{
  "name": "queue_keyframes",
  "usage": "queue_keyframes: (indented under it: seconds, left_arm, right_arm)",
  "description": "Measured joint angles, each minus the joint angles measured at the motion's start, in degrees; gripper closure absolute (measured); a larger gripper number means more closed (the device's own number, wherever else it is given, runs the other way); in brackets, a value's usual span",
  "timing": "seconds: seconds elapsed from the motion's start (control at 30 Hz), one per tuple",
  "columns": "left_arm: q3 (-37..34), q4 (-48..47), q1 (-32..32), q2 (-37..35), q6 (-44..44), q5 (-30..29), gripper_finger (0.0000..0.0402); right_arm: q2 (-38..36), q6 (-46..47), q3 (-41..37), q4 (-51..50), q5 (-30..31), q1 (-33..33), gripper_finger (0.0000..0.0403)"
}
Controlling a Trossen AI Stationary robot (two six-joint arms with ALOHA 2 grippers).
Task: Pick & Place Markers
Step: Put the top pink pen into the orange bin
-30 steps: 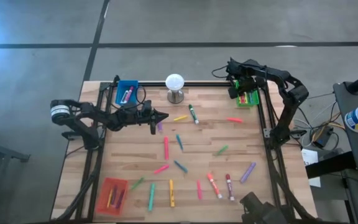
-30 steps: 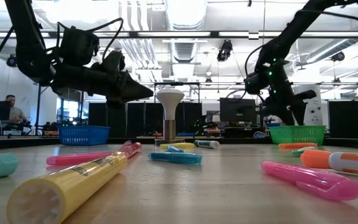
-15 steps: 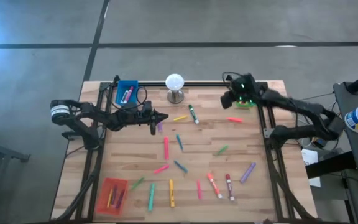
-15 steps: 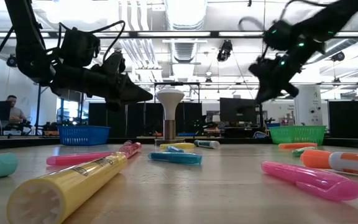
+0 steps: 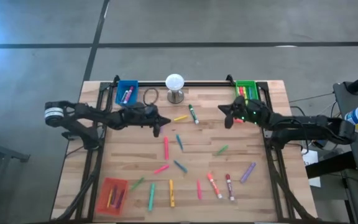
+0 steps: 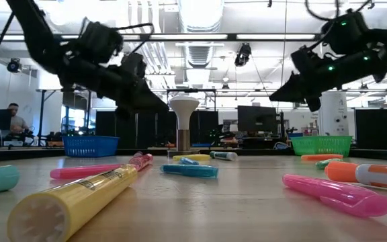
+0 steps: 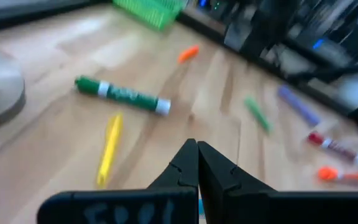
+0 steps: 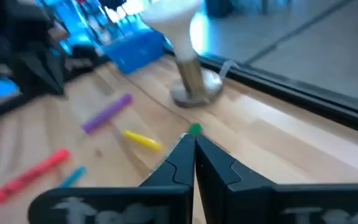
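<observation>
Markers (image 5: 166,147) lie scattered on the table (image 5: 272,205), none held. Left gripper (image 5: 157,126) pinched shut, empty, above a purple marker (image 5: 160,127); right gripper (image 5: 228,119) shut, empty, just beside an orange marker (image 5: 235,120).

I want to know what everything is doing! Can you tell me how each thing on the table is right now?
Left gripper: shut, holding nothing, above the table.
Right gripper: shut, holding nothing, above the table.
Green tray: has markers inside.
Blue tray: has markers inside.
Red tray: has markers inside.
White ball on its stand: standing upright.
Loose markers: lying flat, scattered on the table.
</observation>
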Motion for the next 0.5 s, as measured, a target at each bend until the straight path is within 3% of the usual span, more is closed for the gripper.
queue_keyframes:
  seconds: [0.1, 0.3, 0.5]
  left_arm:
    - [4.5, -12.9, -4.0, -0.4, 0.1, -3.8, 0.0401]
    - [15.5, -42.3, -13.6, -0.2, -3.2, -11.4, 0.0401]
    - [25.3, -61.6, -21.9, -0.2, -15.8, -16.0, 0.0397]
  right_arm:
    - [-0.1, 0.5, -2.5, 5.9, 0.0, 1.3, 0.0394]
    - [-0.1, -4.1, -4.5, 6.4, 0.0, 1.8, 0.0394]
    - [-0.2, -4.3, -5.9, 6.3, 0.0, 1.8, 0.0394]
